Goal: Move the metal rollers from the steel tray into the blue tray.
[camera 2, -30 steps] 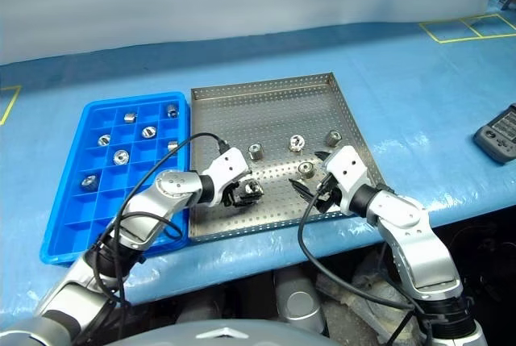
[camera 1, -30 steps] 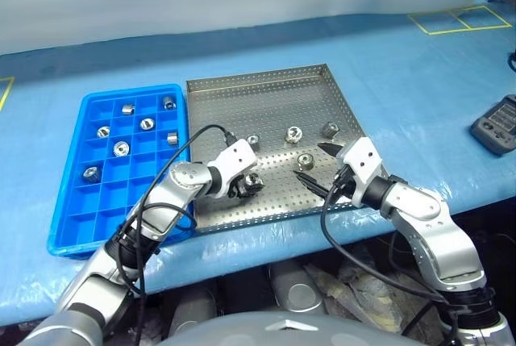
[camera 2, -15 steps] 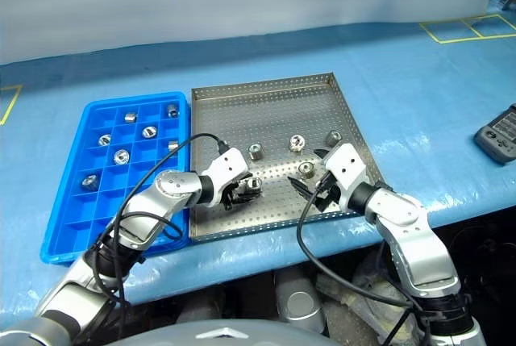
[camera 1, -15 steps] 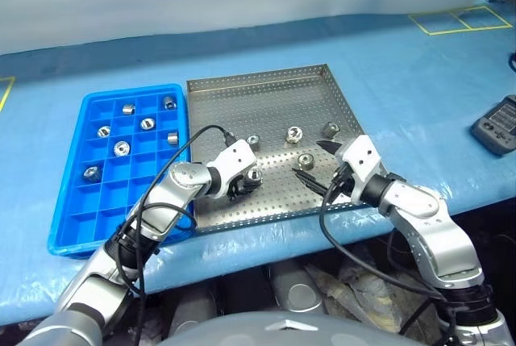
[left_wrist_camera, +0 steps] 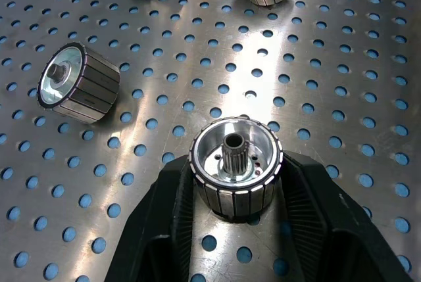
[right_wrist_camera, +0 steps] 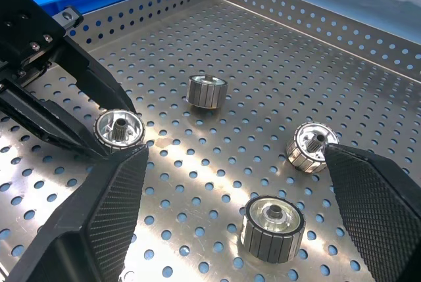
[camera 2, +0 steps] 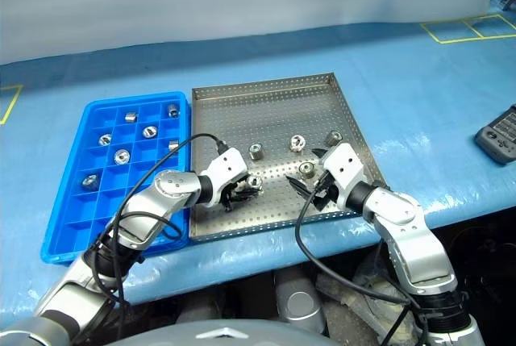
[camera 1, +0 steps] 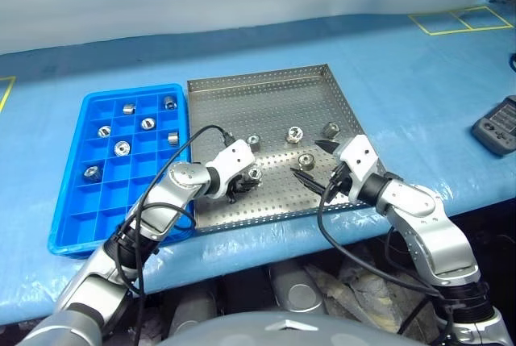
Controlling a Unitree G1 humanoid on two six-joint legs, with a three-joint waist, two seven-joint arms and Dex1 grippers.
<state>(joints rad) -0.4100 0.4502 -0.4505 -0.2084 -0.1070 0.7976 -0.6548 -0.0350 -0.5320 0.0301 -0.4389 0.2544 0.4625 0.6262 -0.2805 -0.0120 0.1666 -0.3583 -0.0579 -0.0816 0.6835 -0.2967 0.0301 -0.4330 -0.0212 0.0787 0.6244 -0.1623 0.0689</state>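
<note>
Your left gripper (left_wrist_camera: 235, 229) is clamped on 1 roller (left_wrist_camera: 236, 165) standing hole-up on the steel tray (camera 1: 266, 96); the blue tray (camera 1: 68, 221) lies just left, so carry that way. Right gripper (camera 1: 313, 164) hangs spread wide.

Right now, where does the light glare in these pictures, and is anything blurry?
Left wrist view: bright streaks glare across the steel tray floor beside the roller between the left gripper fingers. Right wrist view: the right gripper fingers loom large and soft, and reflections pool near the rollers. Left eye view: even light, soft shadows, the blue tray without glare.
</note>
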